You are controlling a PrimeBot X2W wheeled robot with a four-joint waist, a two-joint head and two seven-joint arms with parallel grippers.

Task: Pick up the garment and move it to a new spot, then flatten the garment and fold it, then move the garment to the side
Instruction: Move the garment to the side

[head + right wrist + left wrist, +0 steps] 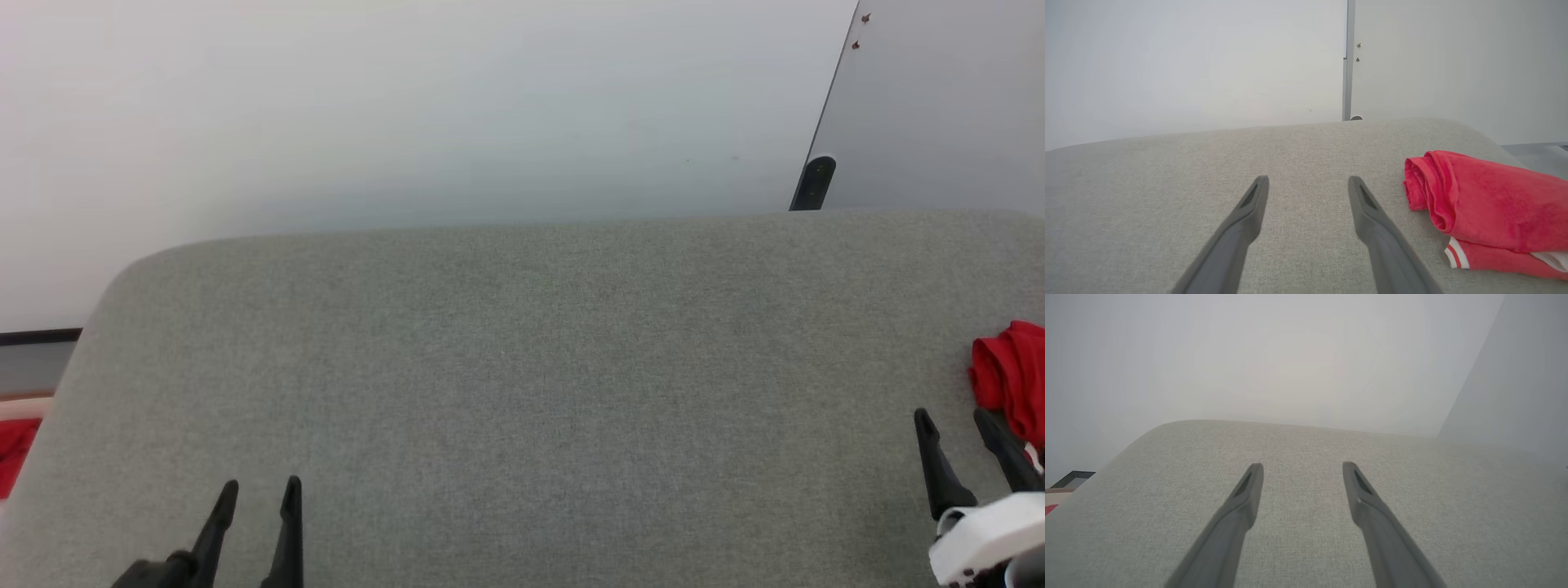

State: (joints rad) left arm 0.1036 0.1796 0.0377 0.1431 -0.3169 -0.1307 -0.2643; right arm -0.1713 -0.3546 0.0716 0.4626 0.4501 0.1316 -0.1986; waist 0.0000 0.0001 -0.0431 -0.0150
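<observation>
– Claws first: what have they got?
– Nothing. My left claw (262,483) and my right claw (951,415) are both spread wide and empty, low over the grey worktop (522,367).
– And the garment (1486,204)?
– It is a bunched red heap at the worktop's right edge, just beside my right claw and apart from its fingers. Its striped trim (1455,253) shows at the bottom.

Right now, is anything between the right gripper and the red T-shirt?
Nothing visible. The garment lies bunched on the grey cushion, just to the right of the open right gripper, with bare fabric between them.
</observation>
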